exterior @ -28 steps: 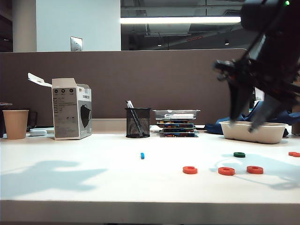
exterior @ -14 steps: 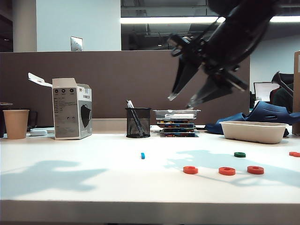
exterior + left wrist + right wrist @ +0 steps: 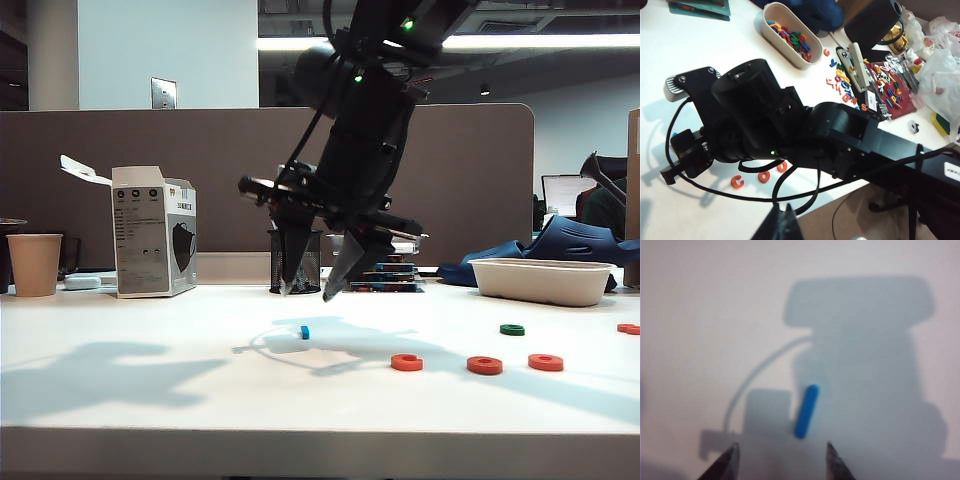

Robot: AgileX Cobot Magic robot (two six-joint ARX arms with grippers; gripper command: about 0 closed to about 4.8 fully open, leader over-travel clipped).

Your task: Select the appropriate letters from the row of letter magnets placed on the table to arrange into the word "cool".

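Observation:
The light-blue bar [image 3: 304,331] lies alone on the white table [image 3: 150,400], left of the other magnets. My right gripper [image 3: 307,292] has reached across the middle and hangs open just above the bar, empty. In the right wrist view the bar [image 3: 806,411] lies just ahead of the gap between the open fingertips of the right gripper [image 3: 781,452]. Three orange rings [image 3: 406,362] [image 3: 484,365] [image 3: 545,362] sit in a row to the right. The left wrist view shows them too, and one orange ring [image 3: 737,182] is gapped like a C. My left gripper [image 3: 782,222] is shut and empty, raised above the table's front edge.
A dark green ring [image 3: 512,329] and another orange piece [image 3: 628,328] lie behind the row. A white tray [image 3: 541,280] of letters stands at the back right. A mesh pen cup [image 3: 294,262], stacked cases [image 3: 378,265], a white box [image 3: 153,232] and a paper cup [image 3: 33,264] line the back.
The right arm has swung from the far right across to the middle and come down over the light-blue bar. The magnets have not moved.

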